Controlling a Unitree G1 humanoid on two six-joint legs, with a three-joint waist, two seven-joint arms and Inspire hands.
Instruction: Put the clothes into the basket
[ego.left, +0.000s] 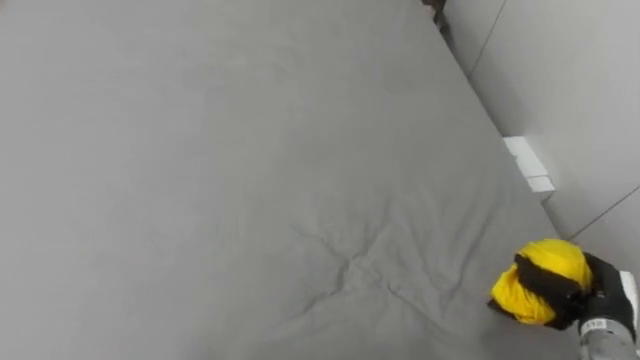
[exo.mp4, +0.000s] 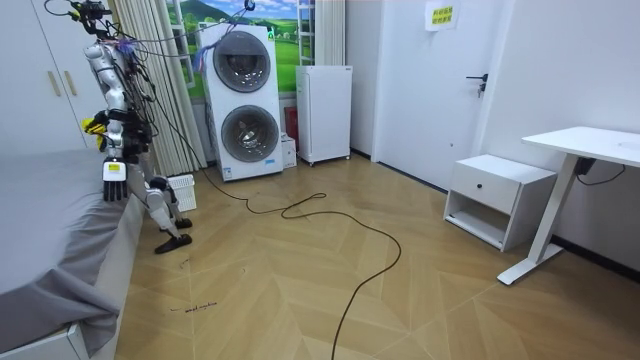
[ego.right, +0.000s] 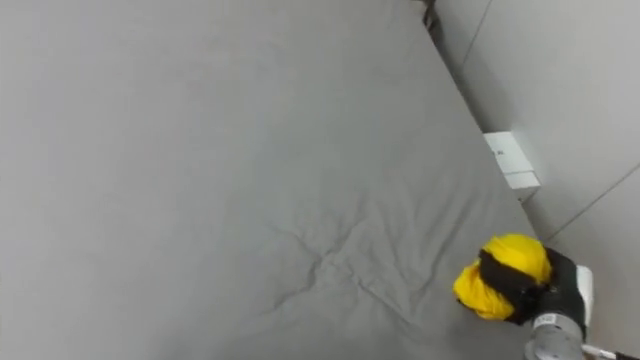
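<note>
The right hand (ego.left: 600, 305) enters at the lower right of the left eye view, its forearm coming up from the bottom corner. Its dark fingers are clenched round a bunched yellow garment (ego.left: 545, 270), holding it over the lower right edge of the grey bed (ego.left: 250, 180), whose sheet is creased just left of the bundle. In the room view the robot stands upright at the upper left, beside the bed, with the yellow garment held at waist height. Its left hand (exo.mp4: 113, 182) hangs straight down at its side, fingers relaxed and holding nothing
</note>
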